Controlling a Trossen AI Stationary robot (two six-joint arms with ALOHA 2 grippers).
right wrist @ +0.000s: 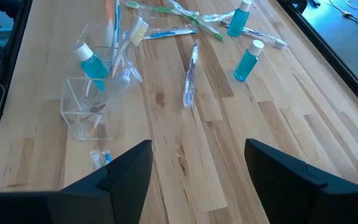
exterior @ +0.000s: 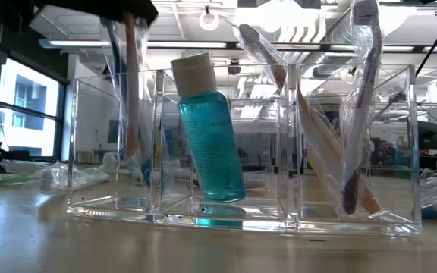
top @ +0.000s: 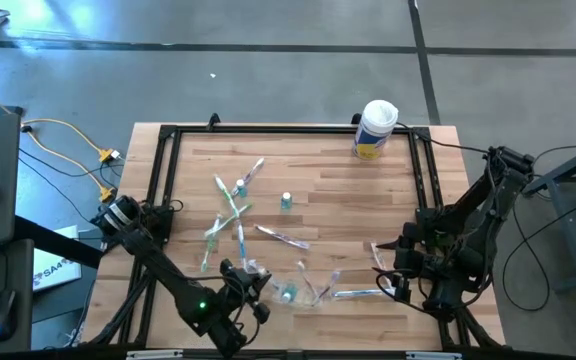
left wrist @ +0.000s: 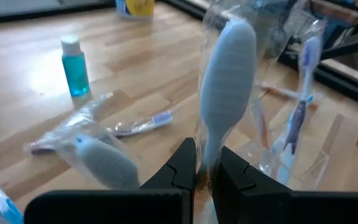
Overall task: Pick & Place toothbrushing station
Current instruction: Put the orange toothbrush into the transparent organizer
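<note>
The clear plastic holder (exterior: 241, 152) stands near the table's front edge. A teal bottle (exterior: 211, 129) leans in its middle compartment, and wrapped toothbrushes (exterior: 355, 114) lean in the right one. My left gripper (top: 255, 284) hovers just left of the holder (top: 303, 292), shut on a wrapped toothbrush (exterior: 131, 114). More toothbrushes (top: 230, 208) and teal bottles (top: 286, 201) lie loose on the wood. My right gripper (right wrist: 197, 174) waits open at the table's right, nothing between its fingers. My left gripper pinches the wrapped toothbrush between its two fingers at a thin part (left wrist: 205, 158); the wide white end (left wrist: 229, 62) sticks out beyond them. In the low view the brush hangs nearly upright below the gripper, its lower end (exterior: 144, 171) at the holder's left compartment; inside or behind it, I cannot tell.
A large white canister with a yellow label (top: 375, 128) stands at the far right corner. A black frame (top: 168, 180) borders the tabletop. A wrapped toothbrush (top: 363, 293) lies right of the holder. Bare wood (top: 348, 200) spans the middle right.
</note>
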